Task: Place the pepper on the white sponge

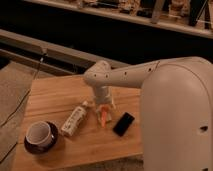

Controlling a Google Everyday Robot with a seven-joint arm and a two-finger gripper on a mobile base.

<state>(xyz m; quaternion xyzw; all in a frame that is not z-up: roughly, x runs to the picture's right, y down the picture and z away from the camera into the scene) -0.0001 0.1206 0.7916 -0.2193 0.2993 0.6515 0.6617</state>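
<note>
The robot's 1 arm reaches from the large white body at the right across a wooden desk and bends down near the desk's middle. The tool hangs at the end of the arm, pointing down, right over the pepper. Whether the tool grips the pepper or merely stands against it I cannot tell. The pepper shows as a slim orange-red shape directly beneath the tool, its lower end close to the desk surface. A pale patch just around the tool's tip may be the white sponge, but it is too hidden to be sure of. Left of the pepper, just beside it, a white labelled bottle lies on its side. To the right lies a flat black phone. Near the desk's front left corner stands a dark bowl with a pale inside.
</note>
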